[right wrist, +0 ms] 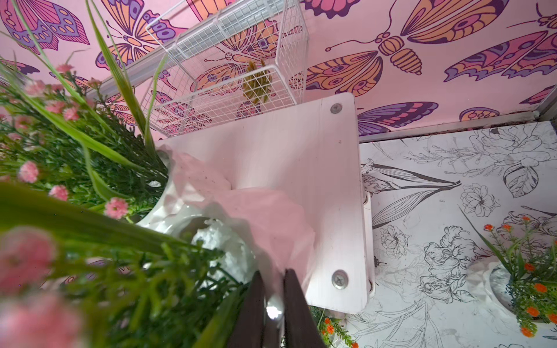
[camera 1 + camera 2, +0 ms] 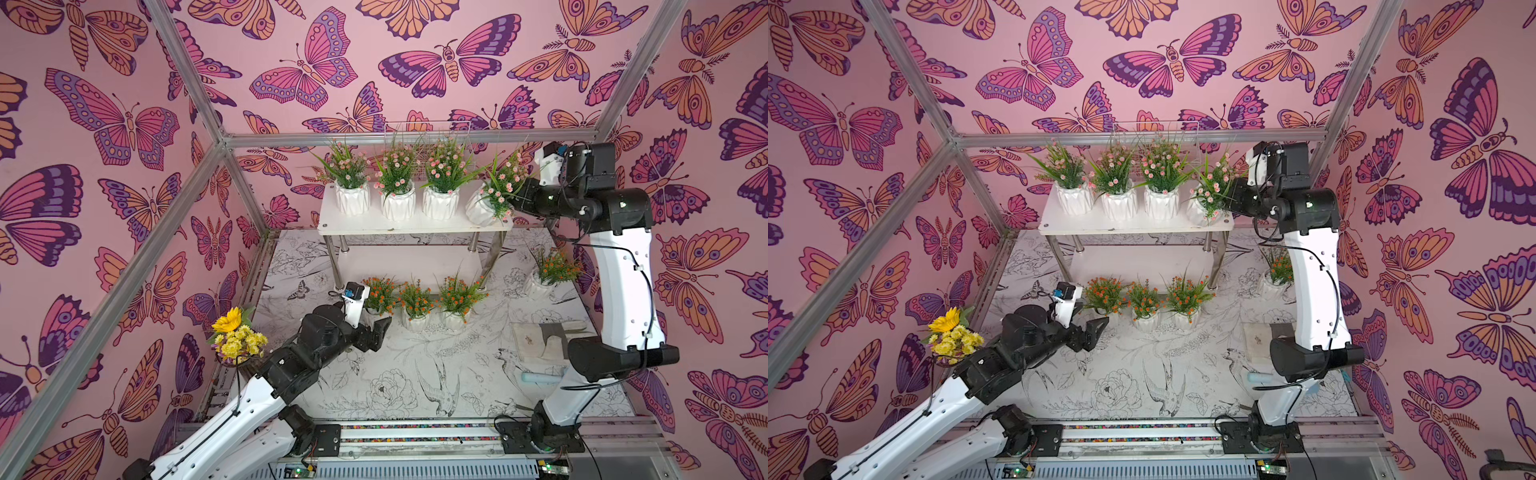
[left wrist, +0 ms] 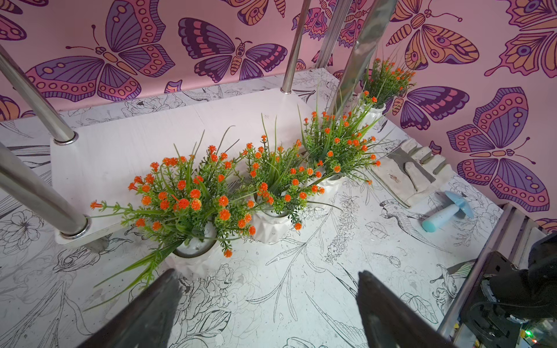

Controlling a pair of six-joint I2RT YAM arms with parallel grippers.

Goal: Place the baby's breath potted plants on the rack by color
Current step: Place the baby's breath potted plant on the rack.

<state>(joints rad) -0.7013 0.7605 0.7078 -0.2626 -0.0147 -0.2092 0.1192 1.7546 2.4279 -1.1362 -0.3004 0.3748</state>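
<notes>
- Right fingers (image 1: 294,313) are clamped tight on the rim of the fourth pink pot (image 2: 482,208). It leans tilted at the right end of the rack's (image 2: 415,226) top board, and whether its base touches the board I can't tell.
- Three more pink pots (image 2: 398,205) stand upright in a close row along that same top board, running in from its left end.
- Left fingers (image 3: 388,316) are spread wide with nothing between them, poised over the tabletop (image 3: 301,286) just in front of the leftmost orange pot (image 3: 193,259).
- Three orange pots (image 3: 268,226) line up on the tabletop along the front edge of the rack's lower board, their sprigs brushing each other.
- And the last orange pot (image 2: 540,286) sits alone near the tabletop's right edge, just past the rack's right legs.
- Sunflowers (image 2: 232,336) are over at the left edge.
- A glove (image 2: 532,340) and a blue mushroom-shaped piece (image 3: 446,212) lie toward the right edge.
- A wire basket (image 1: 229,69) hangs behind the rack.
</notes>
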